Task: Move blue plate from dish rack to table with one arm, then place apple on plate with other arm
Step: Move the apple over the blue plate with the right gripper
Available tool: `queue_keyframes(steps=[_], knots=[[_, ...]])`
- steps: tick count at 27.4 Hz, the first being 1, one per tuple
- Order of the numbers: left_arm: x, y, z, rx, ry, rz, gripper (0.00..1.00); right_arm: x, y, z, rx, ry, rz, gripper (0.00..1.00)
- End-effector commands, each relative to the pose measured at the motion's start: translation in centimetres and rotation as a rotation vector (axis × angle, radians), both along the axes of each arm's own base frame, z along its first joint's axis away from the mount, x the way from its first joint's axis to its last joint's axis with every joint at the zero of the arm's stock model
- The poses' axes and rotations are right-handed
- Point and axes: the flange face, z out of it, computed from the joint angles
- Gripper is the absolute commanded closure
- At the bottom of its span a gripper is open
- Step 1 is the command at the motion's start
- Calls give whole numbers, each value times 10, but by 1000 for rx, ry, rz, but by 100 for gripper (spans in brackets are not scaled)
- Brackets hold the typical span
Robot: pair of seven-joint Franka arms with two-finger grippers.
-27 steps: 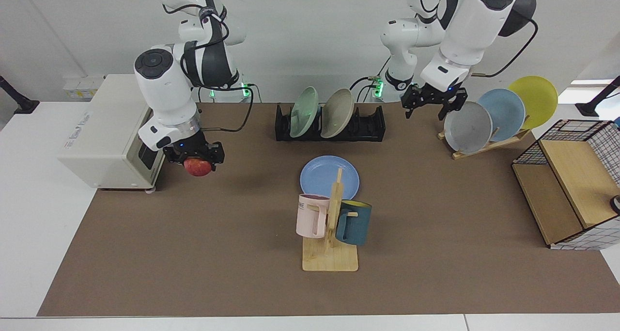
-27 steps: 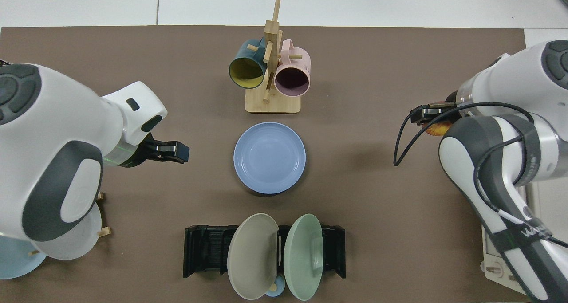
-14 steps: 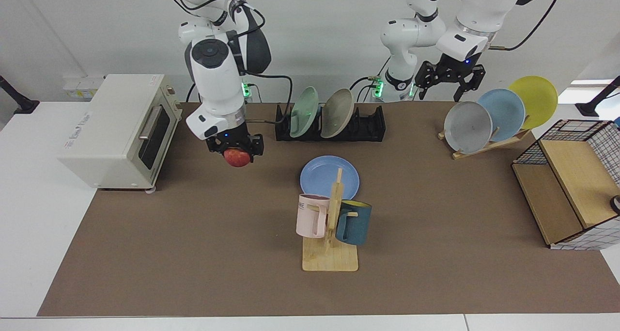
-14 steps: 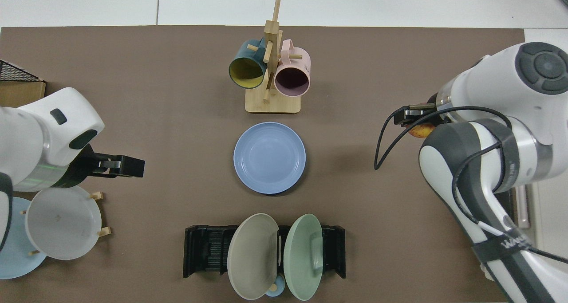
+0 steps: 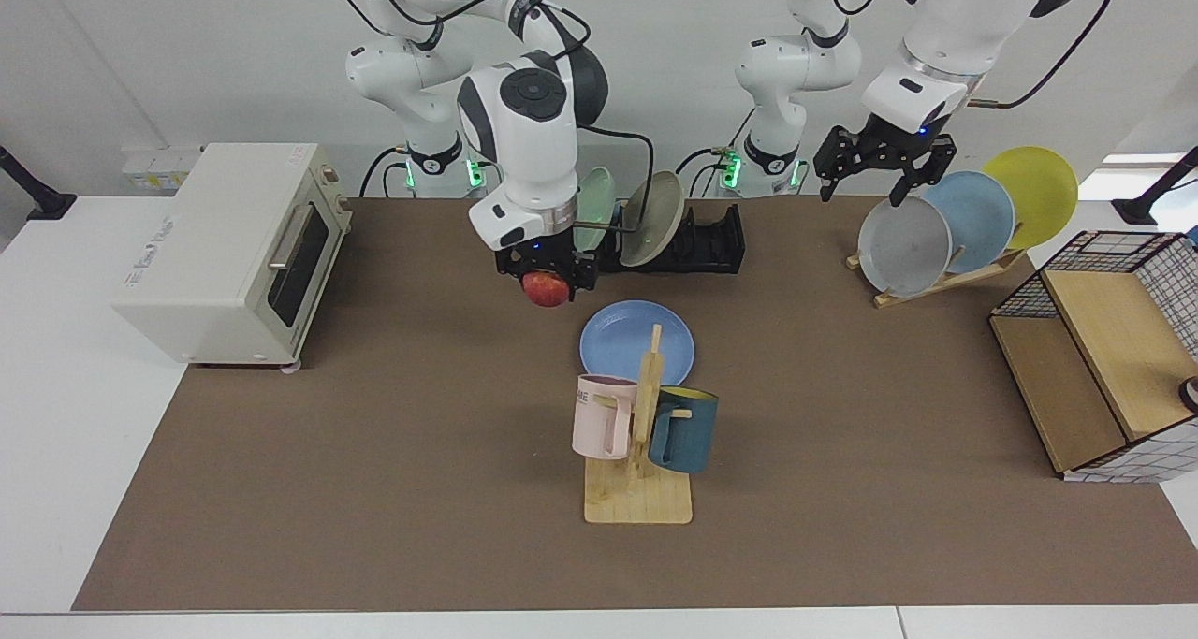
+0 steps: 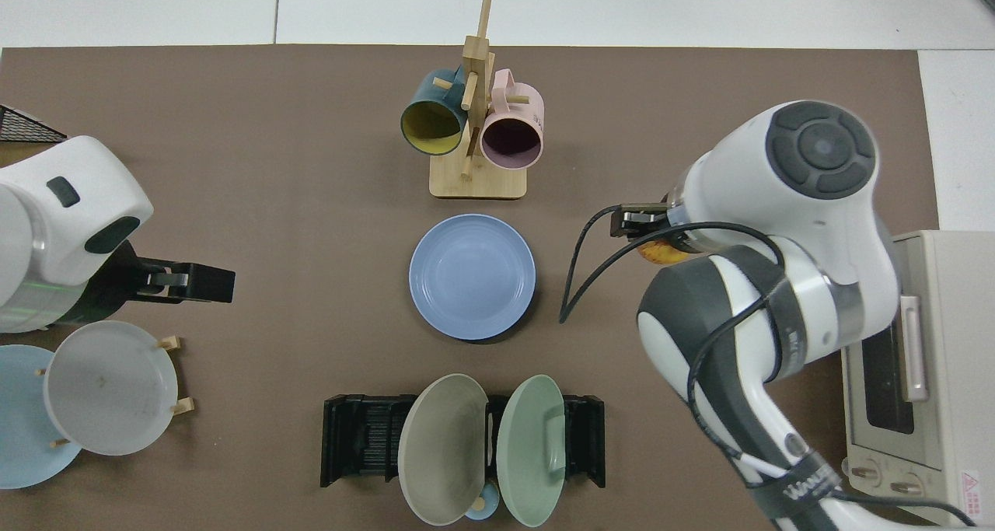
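Little can be read. The pink mug (image 5: 604, 417) on the wooden mug tree, at the centre of the facing view, carries dark letters too small to make out. The toaster oven (image 5: 232, 251) at left has an illegible side logo.

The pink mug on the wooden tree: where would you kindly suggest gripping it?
Probably by the pink mug wall at its open rim, fingers astride it, from the mouth side: it hangs sideways on the wooden tree, whose post crowds its handle.
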Motion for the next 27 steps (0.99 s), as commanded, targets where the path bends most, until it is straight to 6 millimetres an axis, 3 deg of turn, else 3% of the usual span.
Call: queue_keyframes(steps=[1, 4, 9, 15, 19, 26, 27], knots=[[-4, 1, 10, 26, 4, -15, 0, 8, 32, -8, 15, 15, -67, 100], [-6, 3, 11, 26, 2, -12, 0, 7, 52, -19, 20, 18, -89, 100], [-10, 3, 15, 29, 4, -12, 0, 7, 91, -59, 15, 22, -147, 100], [-16, 12, 12, 39, 46, 2, 0, 3, 115, -102, 30, 13, -164, 100], [-17, 17, 13, 39, 46, 10, 0, -4, 118, -131, 29, 20, -172, 100], [-16, 20, 12, 37, 46, 10, 0, -11, 112, -164, 39, 17, -184, 100], [-16, 20, 14, 35, 43, 14, 0, -12, 112, -166, 38, 20, -183, 89]])
